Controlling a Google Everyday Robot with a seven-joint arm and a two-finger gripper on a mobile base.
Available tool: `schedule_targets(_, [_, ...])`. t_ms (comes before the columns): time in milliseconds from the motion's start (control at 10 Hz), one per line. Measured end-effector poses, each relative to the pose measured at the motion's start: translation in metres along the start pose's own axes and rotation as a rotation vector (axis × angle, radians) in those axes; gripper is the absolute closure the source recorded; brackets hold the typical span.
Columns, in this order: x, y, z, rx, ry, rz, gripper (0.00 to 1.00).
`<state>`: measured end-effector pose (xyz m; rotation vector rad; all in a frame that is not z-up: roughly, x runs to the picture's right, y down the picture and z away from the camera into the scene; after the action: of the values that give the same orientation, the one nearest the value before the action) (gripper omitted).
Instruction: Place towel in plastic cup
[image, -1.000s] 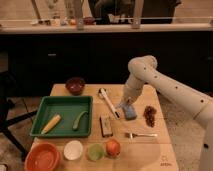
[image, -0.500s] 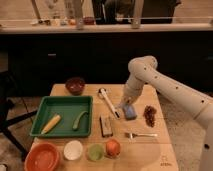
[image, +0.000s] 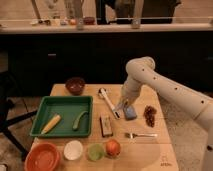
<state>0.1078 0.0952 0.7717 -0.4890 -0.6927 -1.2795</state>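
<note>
My gripper (image: 123, 106) is low over the wooden table (image: 145, 152), right of centre, with the arm coming down from the right. A pale grey-blue bit of cloth, the towel (image: 120, 105), shows right at the gripper tip. I cannot tell if it is held. A darker blue sponge block (image: 130, 113) lies just to the gripper's right. The translucent light-green plastic cup (image: 95, 151) stands upright near the front edge, between a white cup (image: 73, 149) and an apple-like fruit (image: 113, 147), well in front and to the left of the gripper.
A white-handled brush (image: 106, 101) lies just left of the gripper. A brown bar (image: 105, 125), a fork (image: 140, 135) and dark red fruit (image: 150, 115) lie nearby. A green tray (image: 62, 98) holds corn and a green vegetable. An orange bowl (image: 42, 157) and a dark bowl (image: 75, 85) stand at the left.
</note>
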Motion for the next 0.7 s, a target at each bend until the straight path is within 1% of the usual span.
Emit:
schedule_targets(200, [-0.033,-0.011,-0.002,-0.002,-0.005,-0.062,1.0])
schedule_targets(300, [-0.042,-0.019,-0.003,-0.006,-0.004,-0.088,1.0])
schedule_targets(400, [-0.051,-0.03,-0.004,-0.015,-0.004,-0.125,1.0])
schedule_targets(600, [-0.071,-0.052,-0.007,-0.056,-0.003,-0.198,1.0])
schedule_targets(700, [-0.077,-0.059,-0.007,-0.067,-0.003,-0.221,1.0])
